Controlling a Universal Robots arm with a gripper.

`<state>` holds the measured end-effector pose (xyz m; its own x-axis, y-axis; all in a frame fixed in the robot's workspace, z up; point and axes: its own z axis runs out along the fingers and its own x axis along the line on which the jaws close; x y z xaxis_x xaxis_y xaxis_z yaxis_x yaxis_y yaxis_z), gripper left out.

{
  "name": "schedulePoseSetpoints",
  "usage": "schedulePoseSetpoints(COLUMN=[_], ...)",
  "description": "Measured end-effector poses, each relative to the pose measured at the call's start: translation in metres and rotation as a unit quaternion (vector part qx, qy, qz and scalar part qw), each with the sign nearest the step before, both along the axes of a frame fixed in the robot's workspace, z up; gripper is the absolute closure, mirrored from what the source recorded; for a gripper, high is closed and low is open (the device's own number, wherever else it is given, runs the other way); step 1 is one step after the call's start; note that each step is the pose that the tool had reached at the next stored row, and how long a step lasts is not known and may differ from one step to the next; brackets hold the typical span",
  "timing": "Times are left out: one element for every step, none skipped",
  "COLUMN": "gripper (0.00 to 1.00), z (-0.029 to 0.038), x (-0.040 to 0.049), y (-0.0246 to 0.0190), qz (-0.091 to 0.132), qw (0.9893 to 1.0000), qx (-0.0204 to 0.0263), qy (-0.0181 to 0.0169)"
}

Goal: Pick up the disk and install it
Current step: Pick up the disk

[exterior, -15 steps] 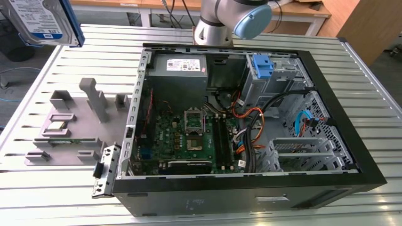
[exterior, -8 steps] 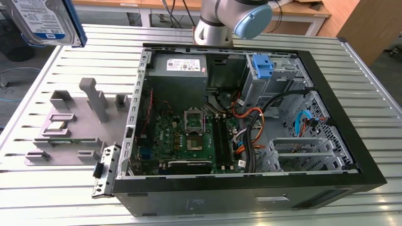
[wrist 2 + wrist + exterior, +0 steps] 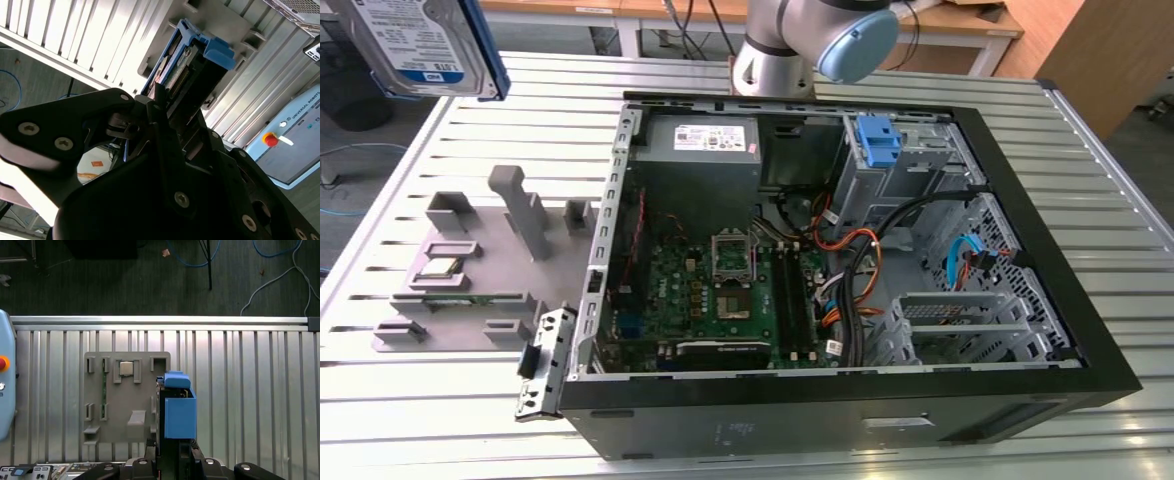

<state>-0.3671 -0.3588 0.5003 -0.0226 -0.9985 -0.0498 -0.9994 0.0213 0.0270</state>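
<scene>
The disk (image 3: 420, 45), a silver drive with a blue-and-white label in a blue carrier, hangs high at the exterior view's far left, above the slatted table. Both wrist views show it edge-on, its blue carrier (image 3: 178, 412) with a handle tab (image 3: 218, 50) pointing away from the wrist. My gripper (image 3: 172, 447) is shut on the disk's near end, with the black fingers (image 3: 159, 112) clamped on either side. The disk is held in the air over the grey fixture plate (image 3: 125, 395), clear of it.
An open computer case (image 3: 1067, 300) lies on the table, with a motherboard (image 3: 720, 290), a grey power supply (image 3: 700, 140), cables, and a blue bracket (image 3: 878, 140) in the drive bay. The grey fixture plate (image 3: 467, 270) sits on its left. The arm's base (image 3: 781, 60) stands behind the case.
</scene>
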Motion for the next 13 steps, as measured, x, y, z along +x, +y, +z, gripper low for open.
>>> schedulePoseSetpoints(gripper=[0.65,0.65,0.65,0.65,0.65,0.65,0.65,0.65,0.65,0.65,0.65,0.65,0.65], z=[-0.0001,0.0,0.0,0.0,0.0,-0.0001,-0.0001,0.0,0.0,0.0,0.0,0.0,0.0], x=[0.0007,0.0013,0.0019,0.0023,0.0024,0.0026,0.0028,0.003,0.0031,0.0031,0.0031,0.0031,0.0031], y=[0.0,0.0,0.0,0.0,0.0,0.0,-0.0001,0.0,0.0,0.0,0.0,0.0,0.0], qz=[0.0,0.0,0.0,0.0,0.0,0.0,0.0,0.0,0.0,0.0,0.0,0.0,0.0], qw=[1.0,1.0,1.0,1.0,1.0,1.0,1.0,1.0,1.0,1.0,1.0,1.0,1.0], qx=[0.0,0.0,0.0,0.0,0.0,0.0001,0.0,0.0,0.0,0.0,0.0,0.0,0.0], qy=[-0.0001,0.0,0.0,0.0,-0.0001,-0.0001,-0.0001,0.0,0.0,-0.0001,-0.0001,0.0,0.0])
